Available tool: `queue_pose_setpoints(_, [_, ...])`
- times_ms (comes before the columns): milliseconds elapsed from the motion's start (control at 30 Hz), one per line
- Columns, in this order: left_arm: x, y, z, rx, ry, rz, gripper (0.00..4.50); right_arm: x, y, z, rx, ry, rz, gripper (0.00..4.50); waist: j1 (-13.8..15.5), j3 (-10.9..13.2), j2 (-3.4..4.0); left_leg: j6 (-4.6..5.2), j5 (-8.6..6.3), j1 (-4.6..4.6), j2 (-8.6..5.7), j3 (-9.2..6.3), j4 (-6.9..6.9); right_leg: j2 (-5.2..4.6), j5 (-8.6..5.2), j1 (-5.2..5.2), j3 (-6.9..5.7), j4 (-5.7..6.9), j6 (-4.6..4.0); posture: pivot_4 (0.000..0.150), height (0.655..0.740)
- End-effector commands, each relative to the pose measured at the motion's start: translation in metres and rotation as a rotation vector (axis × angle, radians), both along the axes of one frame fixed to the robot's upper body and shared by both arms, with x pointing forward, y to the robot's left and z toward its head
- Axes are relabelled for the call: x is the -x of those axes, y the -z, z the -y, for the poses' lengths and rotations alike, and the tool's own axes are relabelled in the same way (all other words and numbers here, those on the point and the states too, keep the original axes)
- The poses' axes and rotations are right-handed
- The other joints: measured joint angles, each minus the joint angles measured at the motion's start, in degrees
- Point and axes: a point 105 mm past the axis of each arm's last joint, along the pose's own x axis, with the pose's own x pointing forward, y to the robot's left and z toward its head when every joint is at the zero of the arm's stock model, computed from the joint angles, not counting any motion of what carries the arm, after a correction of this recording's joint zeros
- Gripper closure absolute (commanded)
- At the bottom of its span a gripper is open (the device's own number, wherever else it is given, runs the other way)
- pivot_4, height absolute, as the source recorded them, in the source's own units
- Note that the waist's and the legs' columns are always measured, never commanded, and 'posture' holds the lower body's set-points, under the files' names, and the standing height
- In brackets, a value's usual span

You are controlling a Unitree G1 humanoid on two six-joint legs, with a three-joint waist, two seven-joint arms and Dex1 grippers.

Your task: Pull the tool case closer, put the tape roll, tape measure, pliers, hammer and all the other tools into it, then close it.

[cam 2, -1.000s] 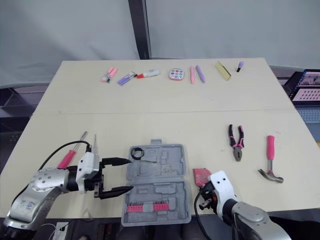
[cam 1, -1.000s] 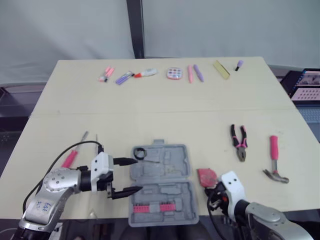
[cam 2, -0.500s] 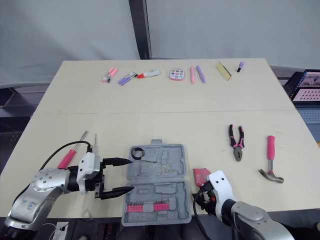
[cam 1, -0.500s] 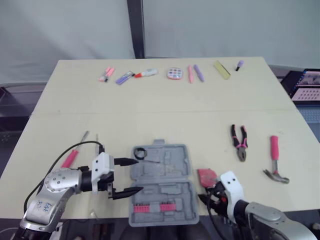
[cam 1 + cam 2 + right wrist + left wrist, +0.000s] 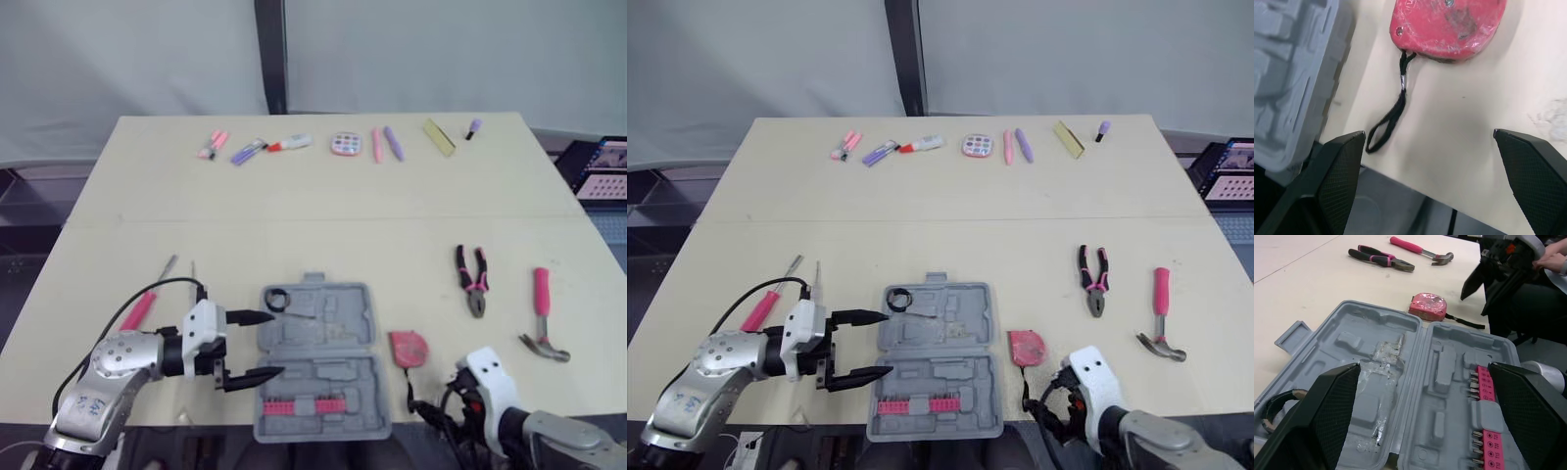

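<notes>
Left gripper (image 5: pixel 276 343) stood wide open and empty, its fingertips reaching over the near-left edge of the open grey tool case (image 5: pixel 323 333); contact with the case could not be told. A pink-handled screwdriver (image 5: pixel 138 309) lay behind it, on its outer side. The tape roll (image 5: pixel 275 299) sat in the case just off the upper fingertip, and the strip of pink bits (image 5: pixel 299 405) sat in the near half. Right gripper (image 5: pixel 1428 133) also gaped wide with nothing held, at the table's near edge. The red tape measure (image 5: pixel 1447 27) lay directly ahead of its fingers, just beside the case, with its black strap (image 5: pixel 1388 122) trailing back toward them. Pliers (image 5: pixel 471 280) and hammer (image 5: pixel 542 315) lay well beyond on its outer side. Step in hand was likely the tape measure. Best approach is to advance until the fingers straddle the body, not the strap, then close squarely and lift clear of the case rim before carrying it across.
</notes>
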Motion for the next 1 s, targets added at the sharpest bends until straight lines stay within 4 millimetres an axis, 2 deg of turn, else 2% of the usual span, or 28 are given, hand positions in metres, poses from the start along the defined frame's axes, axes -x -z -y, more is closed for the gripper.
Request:
queue_pose_setpoints(33, [0.007, -0.009, 0.002, -0.002, 0.052, 0.052, 0.00, 0.000, -0.019, -0.004, -0.073, -0.143, 0.035, 0.06, 0.0, 0.0, -0.03, 0.00, 0.00, 0.00, 0.03, 0.00, 0.01, 0.01, 0.00, 0.01, -0.01, 0.00, 0.00, 0.150, 0.7400])
queue_pose_setpoints(233, [0.014, -0.012, 0.000, -0.011, 0.090, 0.085, 0.00, -0.007, -0.036, -0.002, -0.051, -0.422, 0.122, 0.06, 0.1, 0.0, -0.07, 0.01, 0.00, 0.00, 0.03, 0.04, 0.02, 0.01, 0.00, 0.10, -0.03, -0.03, 0.00, 0.150, 0.7400])
queue_pose_setpoints(367, [0.015, -0.016, -0.002, 0.000, 0.085, 0.138, 0.00, -0.026, -0.041, 0.003, 0.007, -0.604, 0.181, 0.06, 0.0, 0.1, -0.09, 0.02, 0.01, 0.03, 0.08, 0.06, 0.04, 0.03, 0.00, 0.32, -0.09, -0.52, 0.00, 0.150, 0.7400])
queue_pose_setpoints(533, [0.016, -0.016, -0.004, 0.015, 0.069, 0.180, 0.00, -0.052, -0.034, 0.011, 0.092, -0.707, 0.230, 0.06, 0.2, 0.2, -0.06, 0.03, 0.01, 0.03, 0.10, 0.06, 0.02, 0.03, 0.00, 0.37, -0.13, -0.59, 0.00, 0.150, 0.7400])
queue_pose_setpoints(733, [0.020, -0.014, -0.009, 0.028, 0.036, 0.213, 0.00, -0.079, -0.023, 0.006, 0.142, -0.828, 0.265, 0.06, 0.0, 0.2, -0.08, 0.03, 0.01, -0.02, 0.10, 0.08, 0.06, 0.02, 0.00, 0.37, -0.15, -0.55, 0.00, 0.150, 0.7400])
queue_pose_setpoints(1000, [0.022, -0.016, -0.011, 0.047, 0.021, 0.222, 0.00, -0.090, -0.011, 0.002, 0.171, -0.905, 0.276, 0.06, 0.1, 0.2, -0.07, 0.03, 0.01, -0.02, 0.08, 0.06, 0.08, 0.01, 0.00, 0.32, -0.15, -0.53, 0.00, 0.150, 0.7400])
